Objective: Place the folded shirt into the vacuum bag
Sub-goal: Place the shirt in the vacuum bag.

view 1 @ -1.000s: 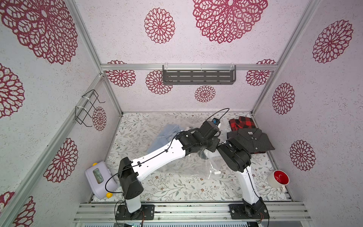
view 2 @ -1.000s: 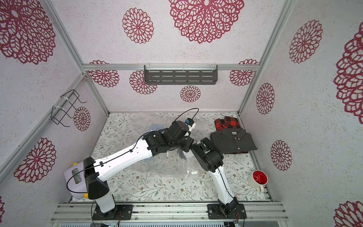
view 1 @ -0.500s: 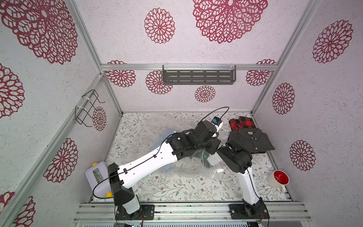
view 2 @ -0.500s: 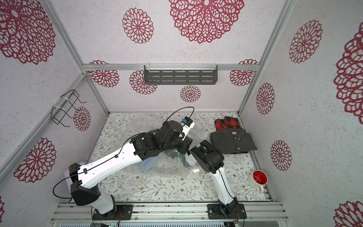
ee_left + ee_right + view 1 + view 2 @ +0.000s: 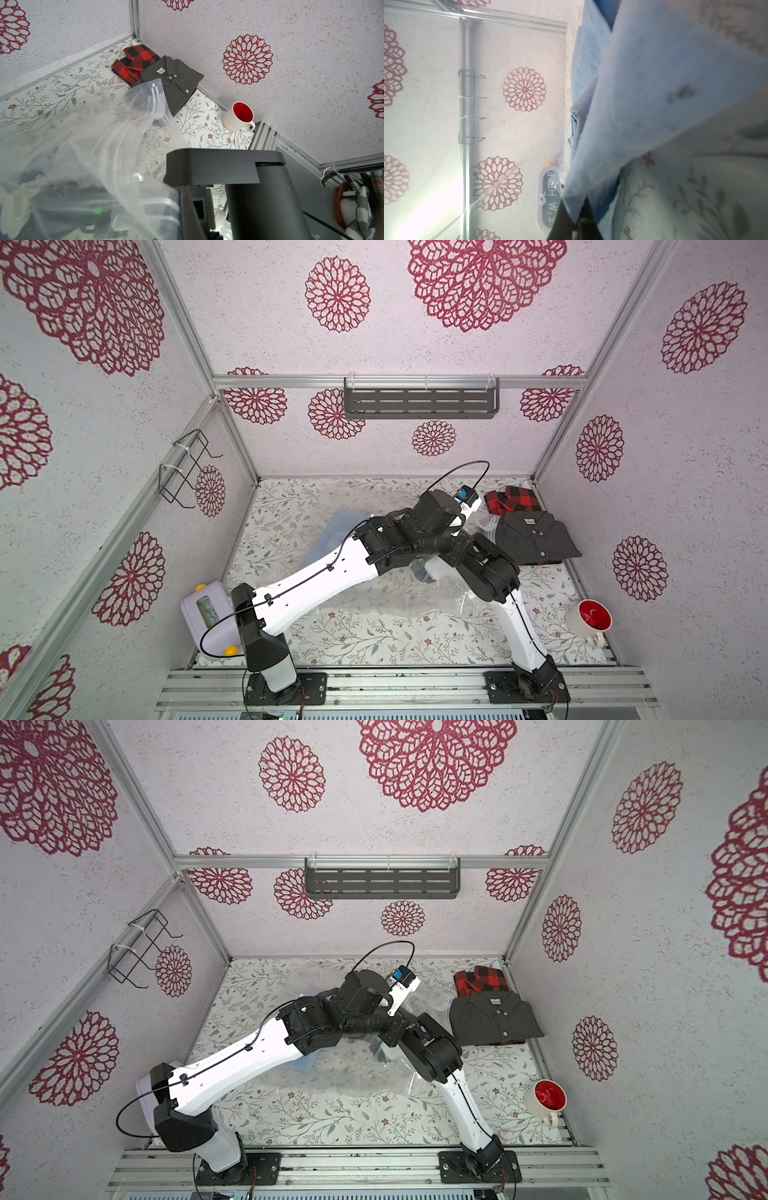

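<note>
Both top views: crossed over the vacuum bag, mid-table. Left wrist: pinched its mouth with the left gripper. Right wrist: clamped the blue shirt in the right gripper, seemingly mid-insertion; called next for pushing deeper, then release.

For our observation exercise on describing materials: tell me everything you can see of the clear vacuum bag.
The vacuum bag is clear, glossy, crinkled plastic with ribbed zip strips along its mouth. It lies on the table beneath both arms, its mouth edge lifted where the left gripper seems to pinch it. A light blue shirt seems to show through it.
</note>
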{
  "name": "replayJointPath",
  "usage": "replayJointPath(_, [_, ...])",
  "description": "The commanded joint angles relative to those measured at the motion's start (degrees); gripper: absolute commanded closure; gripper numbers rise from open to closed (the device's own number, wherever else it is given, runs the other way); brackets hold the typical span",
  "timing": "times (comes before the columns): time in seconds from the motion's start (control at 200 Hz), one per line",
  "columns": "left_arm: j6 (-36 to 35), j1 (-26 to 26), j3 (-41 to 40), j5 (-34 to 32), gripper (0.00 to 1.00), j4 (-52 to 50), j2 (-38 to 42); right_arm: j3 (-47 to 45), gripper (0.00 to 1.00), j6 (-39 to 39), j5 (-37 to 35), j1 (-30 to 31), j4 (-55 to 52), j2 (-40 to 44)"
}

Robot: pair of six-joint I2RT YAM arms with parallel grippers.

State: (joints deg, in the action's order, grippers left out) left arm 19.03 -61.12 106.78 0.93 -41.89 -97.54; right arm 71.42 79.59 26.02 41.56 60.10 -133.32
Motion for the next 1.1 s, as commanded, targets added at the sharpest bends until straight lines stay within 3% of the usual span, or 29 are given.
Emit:
replayJointPath(0.0, [-0.7, -1.4, 2.0, 5.0, 1.0, 3.8, -1.5, 4.8, 1.0, -0.2, -1.1, 1.4, -1.7, -1.6])
replayJointPath(0.771, [-0.9, -2.2, 1.5, 6.6, 1.0, 4.5, -1.2, 30.8, 1.0, 2.7, -2.4, 2.1, -13.0, -17.8])
replayJointPath(0.886, [-0.8, -2.1, -0.1, 2.2, 1.0, 4.4, -0.5, 29.4, 0.91, 0.7, -2.0, 2.1, -13.7, -15.9])
replayJointPath(1.096, [0.5, -0.9, -5.4, -6.5, 1.0, 6.5, 1.2, 19.6, 0.65, -5.5, -1.9, 1.2, -15.1, -6.9])
